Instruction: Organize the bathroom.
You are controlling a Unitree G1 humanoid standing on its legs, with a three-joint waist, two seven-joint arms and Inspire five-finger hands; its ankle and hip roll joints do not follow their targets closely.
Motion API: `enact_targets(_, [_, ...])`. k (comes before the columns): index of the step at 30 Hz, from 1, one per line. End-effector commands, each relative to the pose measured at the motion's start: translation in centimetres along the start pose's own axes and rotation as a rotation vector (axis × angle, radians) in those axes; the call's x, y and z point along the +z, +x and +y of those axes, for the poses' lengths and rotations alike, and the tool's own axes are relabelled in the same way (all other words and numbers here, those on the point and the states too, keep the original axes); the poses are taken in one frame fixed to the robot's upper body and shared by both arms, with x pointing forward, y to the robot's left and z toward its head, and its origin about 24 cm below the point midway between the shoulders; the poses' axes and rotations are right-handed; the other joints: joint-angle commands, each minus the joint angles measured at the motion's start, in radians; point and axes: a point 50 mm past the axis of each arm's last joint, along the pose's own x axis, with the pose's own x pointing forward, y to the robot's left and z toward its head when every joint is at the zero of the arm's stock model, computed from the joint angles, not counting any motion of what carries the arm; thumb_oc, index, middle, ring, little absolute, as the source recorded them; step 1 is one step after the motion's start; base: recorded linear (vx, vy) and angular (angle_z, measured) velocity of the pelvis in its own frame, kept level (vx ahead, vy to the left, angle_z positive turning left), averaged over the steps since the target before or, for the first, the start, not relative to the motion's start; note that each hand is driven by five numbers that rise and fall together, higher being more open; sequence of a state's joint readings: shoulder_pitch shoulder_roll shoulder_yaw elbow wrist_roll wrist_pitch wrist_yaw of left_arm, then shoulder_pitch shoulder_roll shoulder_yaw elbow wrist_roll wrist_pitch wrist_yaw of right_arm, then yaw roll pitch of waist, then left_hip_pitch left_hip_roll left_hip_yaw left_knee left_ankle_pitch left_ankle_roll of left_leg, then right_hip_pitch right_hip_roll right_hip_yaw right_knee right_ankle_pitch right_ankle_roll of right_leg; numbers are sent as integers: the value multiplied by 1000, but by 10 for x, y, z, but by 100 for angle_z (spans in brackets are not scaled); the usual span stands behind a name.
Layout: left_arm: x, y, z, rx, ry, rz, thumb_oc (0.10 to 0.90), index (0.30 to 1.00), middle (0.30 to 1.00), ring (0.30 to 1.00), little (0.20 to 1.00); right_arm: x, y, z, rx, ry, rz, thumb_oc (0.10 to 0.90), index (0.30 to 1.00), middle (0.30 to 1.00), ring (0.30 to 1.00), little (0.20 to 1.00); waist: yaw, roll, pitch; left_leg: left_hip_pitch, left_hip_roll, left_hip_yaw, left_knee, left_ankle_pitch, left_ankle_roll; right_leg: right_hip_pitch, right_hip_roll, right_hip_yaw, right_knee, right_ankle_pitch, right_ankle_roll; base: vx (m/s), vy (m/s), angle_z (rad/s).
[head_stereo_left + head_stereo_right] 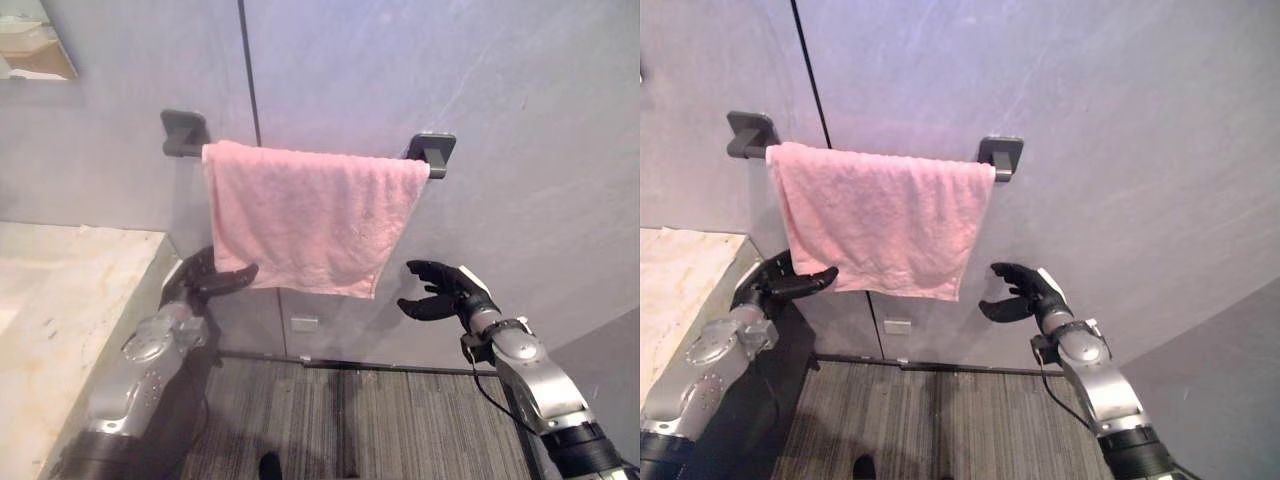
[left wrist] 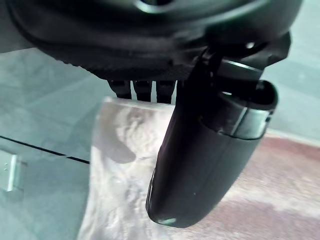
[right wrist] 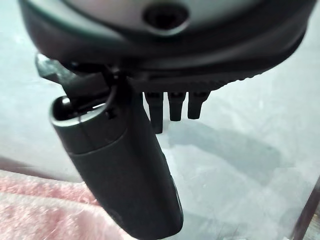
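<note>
- The pink towel (image 1: 305, 215) hangs folded over the dark towel bar (image 1: 433, 152) on the grey wall (image 1: 520, 120), at about 12 o'clock from the robot, its lower edge sloping down toward 3 o'clock.
- The left hand (image 1: 205, 277) sits at the towel's lower corner at 9 o'clock; its thumb lies in front of the cloth, the fingers reach behind it, but they are opening and do not pinch it.
- The right hand (image 1: 1022, 292) hovers just beside the lower corner at 3 o'clock, apart from the cloth, fingers loosely spread and holding nothing.
- Judged step: straightening the towel. To do it well, take both lower corners evenly and draw down gently, so the cloth levels without sliding off the bar.
- A pale marble worktop (image 1: 60, 300) lies at 9 o'clock.
- No container is visible here, so nothing can be said of contents.
- A striped floor mat (image 1: 340, 420) lies below at 6 o'clock.
</note>
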State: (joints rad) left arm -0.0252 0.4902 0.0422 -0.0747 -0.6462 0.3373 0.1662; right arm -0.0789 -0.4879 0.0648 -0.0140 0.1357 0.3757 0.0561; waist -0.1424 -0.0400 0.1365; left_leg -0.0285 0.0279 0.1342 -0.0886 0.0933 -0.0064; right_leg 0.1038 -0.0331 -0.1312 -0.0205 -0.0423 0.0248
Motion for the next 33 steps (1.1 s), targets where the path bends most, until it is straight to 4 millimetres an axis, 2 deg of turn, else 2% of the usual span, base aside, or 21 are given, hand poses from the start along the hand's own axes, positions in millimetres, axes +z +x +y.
enact_targets(1, [-1, 3, 1, -8, -183, -12, 800, 900, 900, 900, 900, 23, 3, -15, -116, -97, -142, 800, 900, 900, 900, 900, 2, 30, -77, 66, 112, 59, 48, -66, -67, -81, -63, 20, 13, 36, 140, -32, 18, 1])
enact_targets(3, [-33, -1, 3, -8, -232, 95, 800, 900, 900, 900, 900, -3, 3, -2, -91, -110, -56, 800, 900, 900, 900, 900, 1, 30, -72, 62, 110, 55, 49, -64, -64, -85, -61, 22, 15, 39, 138, -36, 20, 0])
enact_targets(5, [-49, -5, 3, -33, -276, 134, 800, 900, 900, 900, 900, -25, 1, 3, -89, -106, 39, 800, 900, 900, 900, 900, -1, 29, -68, 62, 109, 55, 48, -65, -63, -88, -60, 23, 15, 41, 137, -19, 12, 0])
enact_targets(6, [-49, -5, 3, -33, -276, 134, 800, 900, 900, 900, 900, -25, 1, 3, -89, -106, 39, 800, 900, 900, 900, 900, -1, 29, -68, 62, 109, 55, 48, -65, -63, -88, -60, 23, 15, 41, 137, 0, 0, 0])
enact_targets(7, [-60, -9, 5, -46, -300, 141, 800, 900, 900, 900, 900, -44, -2, 8, -60, -80, 105, 800, 900, 900, 900, 900, -3, 28, -65, 63, 108, 56, 47, -66, -61, -89, -60, 22, 17, 41, 136, -43, 48, -1])
enact_targets(8, [-83, -17, 11, -37, -409, 152, 800, 900, 900, 900, 900, -74, -9, 18, -12, -49, 188, 800, 900, 900, 900, 900, -4, 28, -60, 62, 102, 55, 43, -67, -58, -95, -59, 24, 18, 45, 134, -43, 48, -1])
enact_targets(9, [-83, -17, 11, -37, -409, 152, 800, 900, 900, 900, 900, -74, -9, 18, -12, -49, 188, 800, 900, 900, 900, 900, -4, 28, -60, 62, 102, 55, 43, -67, -58, -95, -59, 24, 18, 45, 134, -43, 45, 0])
enact_targets(10, [-95, -20, 13, -6, -428, 180, 800, 900, 900, 900, 900, -87, -12, 23, -14, -36, 243, 800, 900, 900, 900, 900, -4, 27, -58, 60, 101, 55, 44, -67, -58, -97, -59, 25, 21, 45, 134, 0, 0, 0])
enact_targets(12, [-133, -31, 22, 78, -478, 297, 800, 900, 900, 900, 900, -124, -22, 36, -10, 30, 406, 800, 900, 900, 900, 900, -3, 26, -54, 56, 96, 52, 42, -65, -58, -101, -58, 25, 23, 48, 133, -48, 42, 0])
enact_targets(13, [-147, -37, 26, 94, -455, 342, 800, 900, 900, 900, 900, -136, -26, 40, -5, 22, 452, 800, 900, 900, 900, 900, -4, 26, -53, 55, 95, 52, 41, -67, -58, -103, -57, 26, 25, 47, 132, -41, 53, -2])
enact_targets(16, [-200, -67, 38, 201, -370, 582, 800, 900, 900, 900, 900, -191, -57, 51, 44, -76, 735, 800, 900, 900, 900, 900, -6, 34, -56, 50, 88, 48, 38, -69, -55, -108, -57, 28, 26, 45, 132, -27, 71, -3])
enact_targets(17, [-218, -82, 44, 233, -288, 696, 800, 900, 900, 900, 900, -214, -76, 55, 92, -122, 895, 800, 900, 900, 900, 900, -4, 38, -58, 52, 86, 46, 37, -71, -52, -104, -57, 28, 23, 43, 131, -5, 55, -2])
enact_targets(18, [-224, -87, 45, 229, -266, 731, 800, 900, 900, 900, 900, -221, -83, 57, 103, -126, 940, 800, 900, 900, 900, 900, -4, 39, -59, 52, 85, 46, 36, -71, -51, -103, -57, 29, 22, 43, 131, 12, 63, -2])
enact_targets(19, [-242, -106, 50, 172, -147, 890, 800, 900, 900, 900, 900, -241, -108, 63, 124, -99, 1105, 800, 900, 900, 900, 900, -5, 45, -64, 53, 83, 47, 37, -71, -49, -98, -59, 27, 19, 42, 132, 11, 38, 0])
enact_targets(20, [-243, -108, 51, 176, -137, 898, 800, 900, 900, 900, 900, -242, -110, 64, 124, -92, 1118, 800, 900, 900, 900, 900, -5, 46, -64, 52, 83, 47, 37, -72, -49, -98, -60, 27, 19, 42, 132, 27, 61, 1])
enact_targets(21, [-254, -125, 55, 195, -91, 1021, 800, 900, 900, 900, 900, -251, -124, 68, 114, -23, 1194, 800, 900, 900, 900, 900, -9, 53, -68, 55, 83, 47, 39, -75, -47, -93, -60, 27, 18, 38, 131, 36, 57, 3])
enact_targets(22, [-258, -134, 61, 209, -30, 1087, 800, 900, 900, 900, 900, -253, -129, 70, 109, 7, 1208, 800, 900, 900, 900, 900, -17, 57, -70, 57, 82, 49, 41, -76, -47, -91, -59, 30, 19, 36, 131, 39, 60, 5])
enact_targets(25, [-262, -144, 64, 185, 15, 1169, 800, 900, 900, 900, 900, -254, -130, 73, 121, 2, 1194, 800, 900, 900, 900, 900, -32, 62, -75, 57, 84, 56, 43, -78, -46, -94, -59, 34, 23, 32, 130, 14, 24, 0])
enact_targets(28, [-263, -143, 63, 143, 60, 1187, 800, 900, 900, 900, 900, -254, -129, 74, 130, -23, 1163, 800, 900, 900, 900, 900, -43, 64, -78, 50, 85, 61, 47, -79, -47, -103, -57, 34, 29, 30, 129, -8, 9, -17])
enact_targets(33, [-258, -127, 57, 139, 87, 1132, 800, 900, 900, 900, 900, -244, -111, 75, 143, -80, 1059, 800, 900, 900, 900, 900, -48, 60, -76, 42, 89, 63, 63, -85, -44, -108, -51, 29, 43, 18, 122, -13, -43, -8])
